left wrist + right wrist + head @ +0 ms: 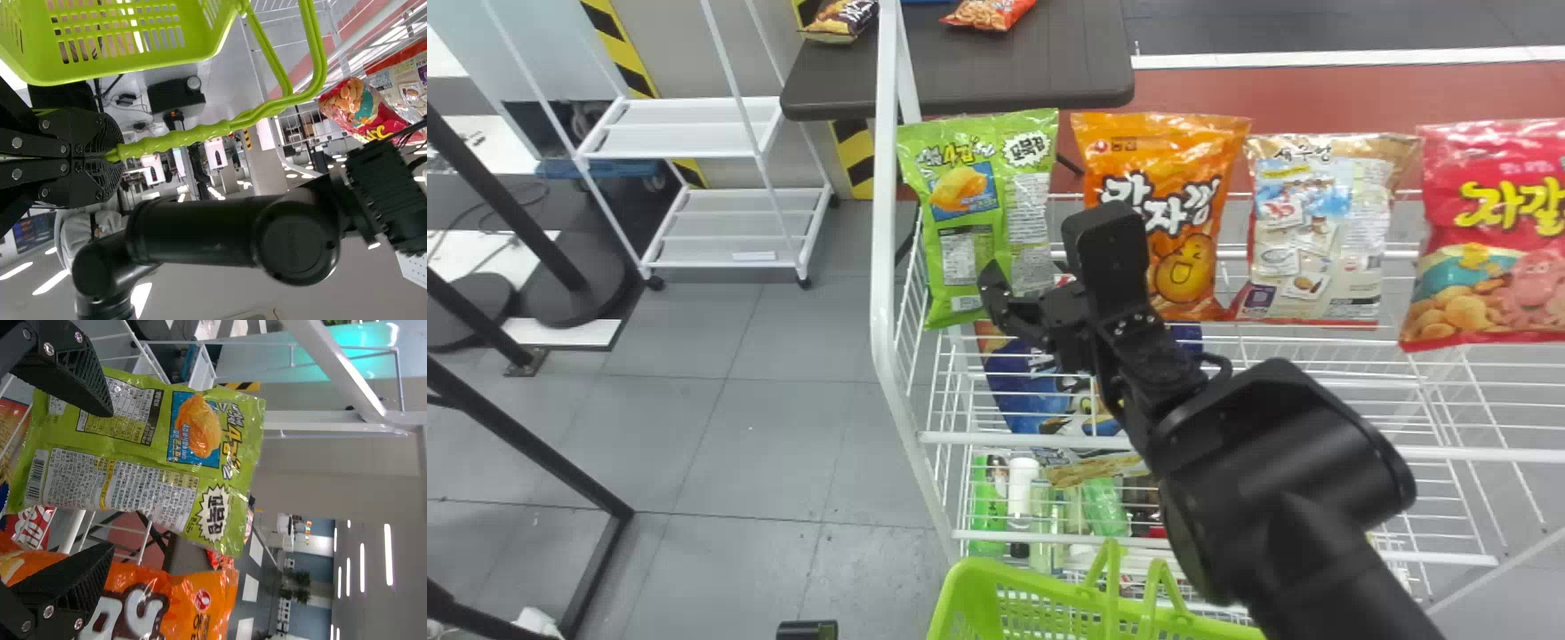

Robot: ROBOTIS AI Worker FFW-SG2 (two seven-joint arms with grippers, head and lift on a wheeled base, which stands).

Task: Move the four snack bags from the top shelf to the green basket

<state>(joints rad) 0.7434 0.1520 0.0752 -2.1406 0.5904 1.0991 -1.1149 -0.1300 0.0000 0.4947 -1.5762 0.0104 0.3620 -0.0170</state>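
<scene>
Green bag [969, 240] upper centre of head view, left edge just beside white upright [884, 267], slim gap to orange bag [1183, 160]; beige bag [1325, 222], red bag [1494, 258] follow rightward
Right claw [1032, 267] wide before green bag, nothing gripped
Green basket [953, 604] bottom centre; left claw [110, 157] closed on its handle [180, 138]
Open floor [783, 462] left of shelf [1485, 454]

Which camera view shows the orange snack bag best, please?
The head view: most of the orange snack bag shows there, top to bottom, with the right gripper covering part. The right wrist view cuts it off; the left wrist view seems to catch a strip.
</scene>
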